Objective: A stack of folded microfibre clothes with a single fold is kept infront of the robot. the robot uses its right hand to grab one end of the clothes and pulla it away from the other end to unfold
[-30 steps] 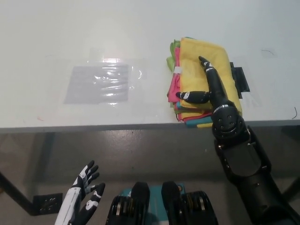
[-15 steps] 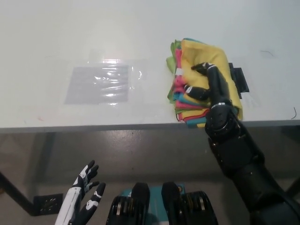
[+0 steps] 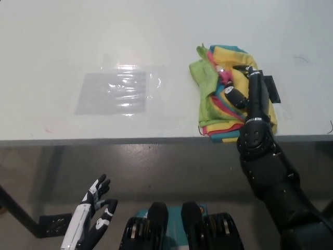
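The stack of cloths (image 3: 218, 112) is seen under and around the right hand (image 3: 248, 94), at the near edge of the table (image 3: 156, 31). Its long axis runs from the table's near edge toward the far side, leaning slightly to the robot's left at the far end. The yellow top cloth (image 3: 229, 57) is bunched and lifted along the hand's left side, where a green layer (image 3: 203, 75) is exposed; pink and teal edges are shown beneath. The black fingers (image 3: 234, 97) are curled into the yellow cloth, pinching its edge. A black strip (image 3: 271, 88) lies just right of the hand. The left hand (image 3: 93, 216) is held low, well below the table, fingers spread.
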Robot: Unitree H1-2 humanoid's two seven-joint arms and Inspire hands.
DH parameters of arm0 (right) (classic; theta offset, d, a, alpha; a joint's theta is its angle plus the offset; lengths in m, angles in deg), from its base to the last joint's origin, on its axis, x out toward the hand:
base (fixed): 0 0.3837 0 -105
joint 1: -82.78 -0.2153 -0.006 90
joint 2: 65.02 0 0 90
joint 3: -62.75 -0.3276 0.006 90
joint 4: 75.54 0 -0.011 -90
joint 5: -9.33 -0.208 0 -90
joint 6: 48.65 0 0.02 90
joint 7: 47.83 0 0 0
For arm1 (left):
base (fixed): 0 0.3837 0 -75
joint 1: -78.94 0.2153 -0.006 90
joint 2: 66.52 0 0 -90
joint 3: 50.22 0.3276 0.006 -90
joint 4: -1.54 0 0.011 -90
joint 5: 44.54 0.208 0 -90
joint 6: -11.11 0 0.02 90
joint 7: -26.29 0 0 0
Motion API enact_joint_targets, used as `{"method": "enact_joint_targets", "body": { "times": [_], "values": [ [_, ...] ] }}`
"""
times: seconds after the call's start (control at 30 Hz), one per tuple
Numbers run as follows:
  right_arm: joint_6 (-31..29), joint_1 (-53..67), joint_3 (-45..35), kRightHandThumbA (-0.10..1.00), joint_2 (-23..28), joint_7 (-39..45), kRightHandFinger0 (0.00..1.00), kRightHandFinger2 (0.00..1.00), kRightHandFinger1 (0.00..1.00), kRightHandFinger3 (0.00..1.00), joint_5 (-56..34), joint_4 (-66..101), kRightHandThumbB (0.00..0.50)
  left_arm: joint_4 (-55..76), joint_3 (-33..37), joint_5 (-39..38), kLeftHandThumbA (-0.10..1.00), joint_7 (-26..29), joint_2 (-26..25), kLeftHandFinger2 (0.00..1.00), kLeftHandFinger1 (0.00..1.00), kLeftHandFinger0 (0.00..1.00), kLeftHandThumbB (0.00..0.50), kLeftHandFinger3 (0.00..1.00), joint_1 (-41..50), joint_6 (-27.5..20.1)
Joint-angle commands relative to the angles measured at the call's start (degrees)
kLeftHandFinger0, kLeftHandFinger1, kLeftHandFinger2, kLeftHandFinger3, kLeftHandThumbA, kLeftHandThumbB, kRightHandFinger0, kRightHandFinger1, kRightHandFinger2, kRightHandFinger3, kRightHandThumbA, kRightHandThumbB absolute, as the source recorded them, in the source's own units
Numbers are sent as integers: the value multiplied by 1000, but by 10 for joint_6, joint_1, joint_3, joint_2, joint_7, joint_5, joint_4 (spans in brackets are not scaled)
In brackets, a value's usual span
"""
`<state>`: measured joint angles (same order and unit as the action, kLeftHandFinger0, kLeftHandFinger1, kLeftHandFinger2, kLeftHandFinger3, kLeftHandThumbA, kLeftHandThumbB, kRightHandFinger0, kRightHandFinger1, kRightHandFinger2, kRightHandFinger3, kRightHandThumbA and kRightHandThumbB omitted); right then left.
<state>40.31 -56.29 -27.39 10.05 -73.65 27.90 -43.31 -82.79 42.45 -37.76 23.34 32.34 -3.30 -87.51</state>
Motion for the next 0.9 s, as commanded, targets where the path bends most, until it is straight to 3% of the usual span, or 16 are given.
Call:
{"method": "enact_joint_targets", "body": {
  "times": [0.0,0.1,0.17,0.23,0.3,0.37,0.47,0.5,0.53,0.57,0.6,0.63,0.67,0.7,0.77,0.87],
  "values": [
    [-16,19,-25,-100,10,-1,6,807,414,743,-44,-20,187,10,2,5,771,2,-2,1000,978,912,196,1000,-4,-17],
    [-45,19,-60,-100,6,15,59,860,479,858,-85,-3,161,9,2,6,768,3,-1,1000,978,915,195,1000,-6,-18],
    [-118,26,-116,-100,-1,61,12,826,446,839,-167,29,170,10,2,7,774,3,-1,1000,991,935,194,1000,-6,-18],
    [-125,25,-165,-100,-12,101,30,844,510,825,-237,48,161,8,2,7,771,4,-1,1000,990,935,189,1000,-6,-20],
    [-92,20,-260,-100,-30,170,1,808,471,879,-381,104,114,9,1,8,761,5,-1,1000,987,932,181,1000,-4,-21],
    [-22,13,-321,-100,-37,172,0,766,376,981,-463,147,120,8,1,8,749,5,-1,1000,986,935,179,1000,-2,-22],
    [39,8,-390,-100,-41,159,0,742,274,1000,-554,196,71,8,1,8,753,5,-1,1000,980,920,186,1000,1,-22],
    [53,6,-412,-100,-35,155,0,686,227,1000,-576,199,66,8,1,10,757,5,-2,1000,981,928,193,1000,3,-24],
    [60,6,-426,-100,-31,158,0,666,211,1000,-590,200,78,8,1,10,758,6,-1,1000,978,921,192,1000,4,-25],
    [64,9,-433,-100,-26,157,0,679,259,957,-593,203,140,7,1,10,759,5,-2,1000,977,919,191,1000,5,-26],
    [60,16,-426,-94,-22,157,92,852,367,818,-577,209,121,7,1,10,758,6,-2,1000,981,932,185,1000,7,-28],
    [45,28,-408,74,-16,167,338,1000,684,1000,-548,218,176,5,0,11,756,7,-3,999,984,945,183,1000,8,-31],
    [33,35,-398,323,-11,178,730,1000,1000,1000,-532,219,269,4,0,12,757,8,-3,994,985,954,186,1000,8,-33],
    [27,40,-391,384,-6,185,988,1000,1000,1000,-518,219,257,3,-1,12,757,9,-3,993,985,956,186,1000,9,-34],
    [7,56,-361,642,11,211,1000,1000,1000,1000,-474,216,318,1,-1,12,764,10,-3,986,987,967,197,1000,12,-36],
    [-24,74,-323,777,29,254,1000,1000,1000,1000,-435,231,360,0,-5,10,758,9,-7,983,988,966,188,1000,13,-39]
  ]
}}
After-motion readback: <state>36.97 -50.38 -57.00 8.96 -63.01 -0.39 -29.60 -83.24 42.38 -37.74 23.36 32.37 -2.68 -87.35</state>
